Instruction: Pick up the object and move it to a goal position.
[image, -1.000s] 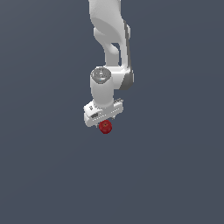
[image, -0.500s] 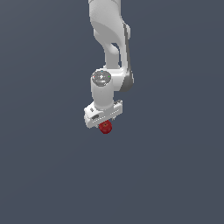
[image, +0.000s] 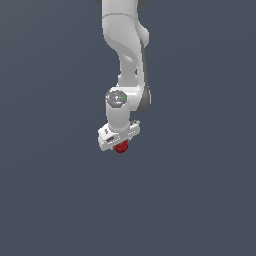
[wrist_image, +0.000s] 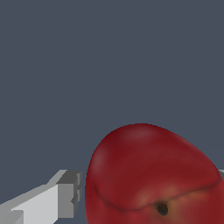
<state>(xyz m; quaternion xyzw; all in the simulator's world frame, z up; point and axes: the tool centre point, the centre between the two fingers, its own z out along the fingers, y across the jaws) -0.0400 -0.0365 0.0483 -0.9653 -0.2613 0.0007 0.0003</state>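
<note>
Since 1 second ago, my gripper (image: 120, 145) has clearly come down over the apple. Its jaws are open around the red apple (image: 120, 147), which peeks out just beneath the white hand in the exterior view. From the wrist camera I see 1 grey finger (wrist_image: 70, 194) a little apart from the apple's (wrist_image: 151, 179) side, its dark stem dimple facing the lens. Above, the white arm (image: 125, 47) rises out of frame over plain grey-blue ground (image: 50, 200).
</note>
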